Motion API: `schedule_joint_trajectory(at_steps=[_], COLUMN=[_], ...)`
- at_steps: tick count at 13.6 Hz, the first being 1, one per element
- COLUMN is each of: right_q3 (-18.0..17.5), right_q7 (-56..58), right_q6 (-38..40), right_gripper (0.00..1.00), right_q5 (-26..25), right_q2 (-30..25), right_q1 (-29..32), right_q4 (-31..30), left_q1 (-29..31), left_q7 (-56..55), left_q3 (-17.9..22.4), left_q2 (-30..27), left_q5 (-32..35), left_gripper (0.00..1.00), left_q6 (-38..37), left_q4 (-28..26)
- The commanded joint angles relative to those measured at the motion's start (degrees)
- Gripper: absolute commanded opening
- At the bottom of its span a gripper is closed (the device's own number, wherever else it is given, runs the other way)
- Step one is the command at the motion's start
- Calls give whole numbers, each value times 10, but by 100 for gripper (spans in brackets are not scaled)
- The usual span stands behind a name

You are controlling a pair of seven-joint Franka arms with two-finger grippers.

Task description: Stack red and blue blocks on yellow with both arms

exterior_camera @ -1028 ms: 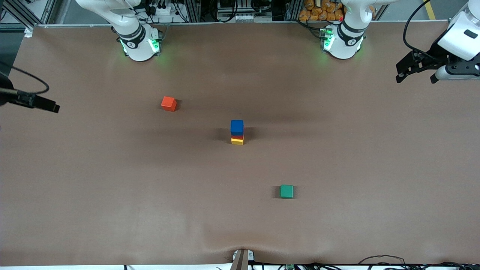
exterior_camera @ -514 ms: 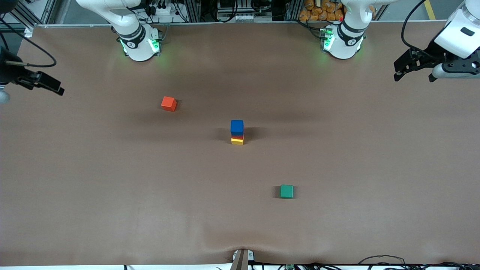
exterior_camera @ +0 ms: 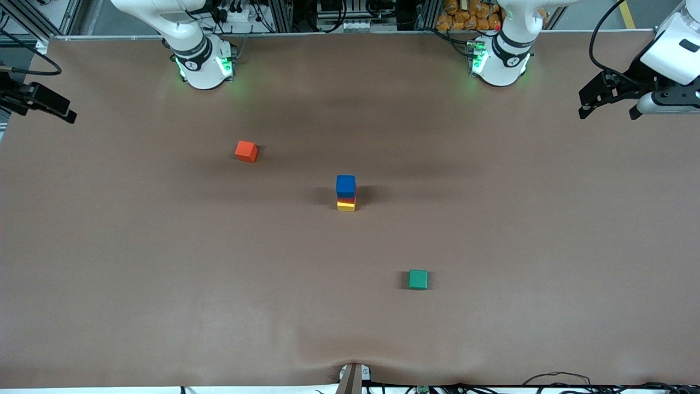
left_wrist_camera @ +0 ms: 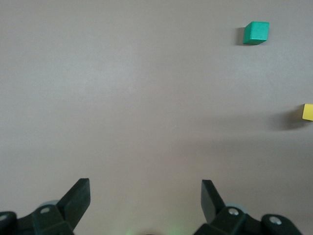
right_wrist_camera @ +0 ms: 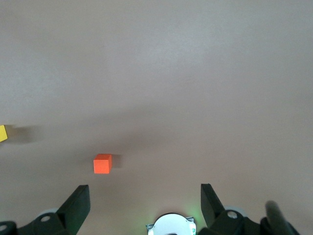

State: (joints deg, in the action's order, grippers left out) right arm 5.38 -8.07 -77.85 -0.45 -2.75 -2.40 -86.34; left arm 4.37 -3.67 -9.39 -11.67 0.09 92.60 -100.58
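Both grippers, left gripper (exterior_camera: 607, 104) and right gripper (exterior_camera: 52, 106), spread empty over opposite table (exterior_camera: 164, 306) ends; five cubes: blue cube (exterior_camera: 345, 185) on red cube (exterior_camera: 346, 200) on yellow cube (exterior_camera: 346, 207) mid-table, one orange cube (exterior_camera: 246, 151), one green cube (exterior_camera: 418, 279).

Blue block (exterior_camera: 345, 185) on red block (exterior_camera: 348, 200) on yellow (exterior_camera: 345, 206); claws apart

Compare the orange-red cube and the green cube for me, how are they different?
The orange-red cube lies toward the right arm's end of the table, farther from the front camera than the stack; the green cube lies nearer that camera, toward the left arm's end. The orange-red cube sits slightly turned; the green cube sits square. Both look the same size, rest alone on the table, and neither gripper holds them.
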Motion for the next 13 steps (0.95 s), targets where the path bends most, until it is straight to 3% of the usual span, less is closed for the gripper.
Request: schedule_joint_trajectory(at_steps=[1, 7, 13], right_q3=[-2, -5, -3], right_q7=[17, 38, 141], right_q6=[-12, -26, -32], right_gripper=[100, 100, 100], right_q5=[0, 17, 19], right_q2=[18, 17, 17], right_q1=[31, 26, 31], right_q4=[20, 20, 18], left_q1=[4, 2, 3], left_q7=[2, 2, 2], left_q3=[-1, -2, -2], left_q2=[6, 7, 31], left_q5=[2, 3, 4], left_gripper=[100, 100, 100], left_q6=[-13, -20, -23], left_q4=[19, 18, 43])
